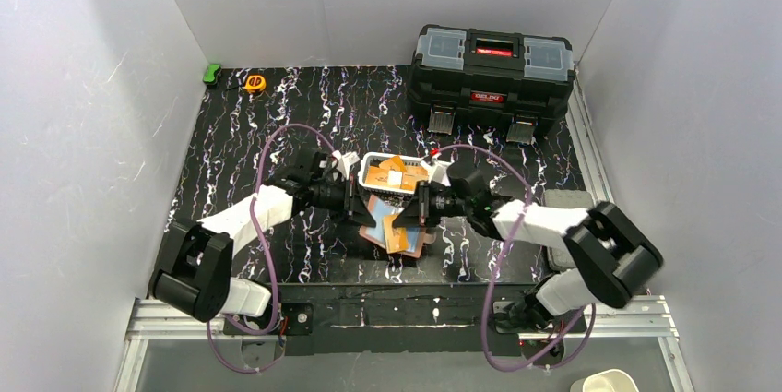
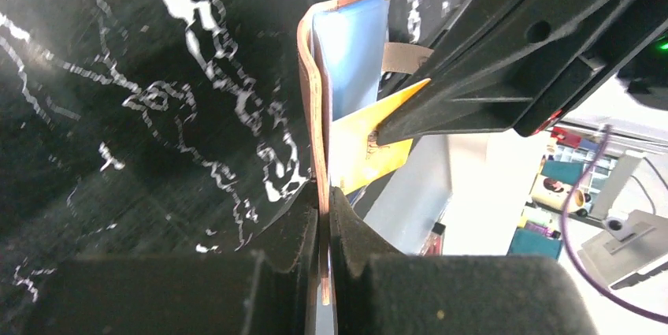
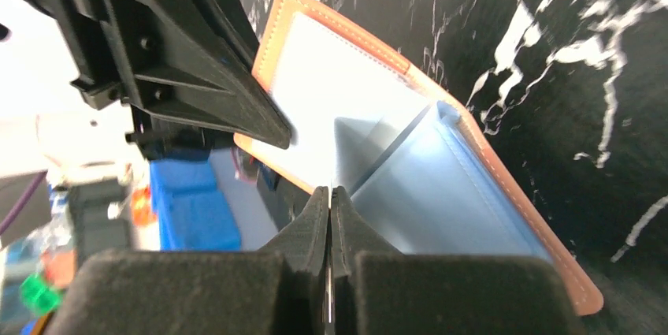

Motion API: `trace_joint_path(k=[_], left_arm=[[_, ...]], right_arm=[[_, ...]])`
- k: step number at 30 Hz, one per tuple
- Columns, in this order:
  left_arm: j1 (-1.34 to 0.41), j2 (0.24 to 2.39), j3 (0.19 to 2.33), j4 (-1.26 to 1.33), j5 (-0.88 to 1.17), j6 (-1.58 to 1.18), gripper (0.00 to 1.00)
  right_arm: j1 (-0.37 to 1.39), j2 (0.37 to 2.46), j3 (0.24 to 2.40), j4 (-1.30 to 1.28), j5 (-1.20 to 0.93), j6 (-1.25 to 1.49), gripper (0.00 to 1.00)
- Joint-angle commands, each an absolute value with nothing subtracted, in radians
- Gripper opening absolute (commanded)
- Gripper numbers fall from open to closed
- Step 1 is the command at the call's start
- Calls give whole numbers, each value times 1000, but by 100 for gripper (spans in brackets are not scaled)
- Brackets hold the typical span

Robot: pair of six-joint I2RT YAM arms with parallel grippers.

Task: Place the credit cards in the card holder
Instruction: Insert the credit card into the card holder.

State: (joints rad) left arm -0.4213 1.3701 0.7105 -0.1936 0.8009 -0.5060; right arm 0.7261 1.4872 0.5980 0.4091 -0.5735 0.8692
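Observation:
The salmon-pink card holder (image 1: 410,249) is held open in the air above the middle of the mat, its light blue inside (image 3: 441,185) facing up. My left gripper (image 2: 324,193) is shut on the edge of the holder's flap (image 2: 313,106), which it holds raised. My right gripper (image 3: 330,191) is shut on an orange credit card (image 2: 370,146). In the right wrist view that card shows only edge-on, at the mouth of the blue pocket. The two grippers face each other, left (image 1: 364,207) and right (image 1: 412,212), over the holder.
A white slotted basket (image 1: 369,164) with several orange cards stands just behind the holder. A black toolbox (image 1: 491,74) sits at the back right. A yellow tape measure (image 1: 254,83) and a green object (image 1: 212,73) lie at the back left.

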Motion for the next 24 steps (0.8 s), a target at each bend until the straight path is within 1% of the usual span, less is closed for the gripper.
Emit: trace_joint_path(k=[1, 3, 7, 13, 16, 20, 24], left_arm=[[-416, 1304, 753, -46, 904, -603, 0], [-416, 1291, 757, -8, 916, -618, 0], [-414, 1280, 744, 172, 972, -699, 0], [-413, 1270, 746, 303, 1054, -754, 0], [-411, 1259, 764, 362, 1065, -773, 0], [-408, 1252, 777, 450, 1069, -832, 0], [-404, 1245, 791, 458, 1061, -836, 0]], right_arm=[[716, 1270, 518, 510, -315, 858, 1], [716, 1174, 489, 523, -215, 833, 1], [716, 1053, 448, 599, -72, 767, 1], [715, 986, 441, 617, -7, 757, 1], [715, 950, 416, 633, 58, 757, 1], [714, 910, 409, 634, 93, 744, 1], [715, 874, 413, 599, 119, 741, 1]])
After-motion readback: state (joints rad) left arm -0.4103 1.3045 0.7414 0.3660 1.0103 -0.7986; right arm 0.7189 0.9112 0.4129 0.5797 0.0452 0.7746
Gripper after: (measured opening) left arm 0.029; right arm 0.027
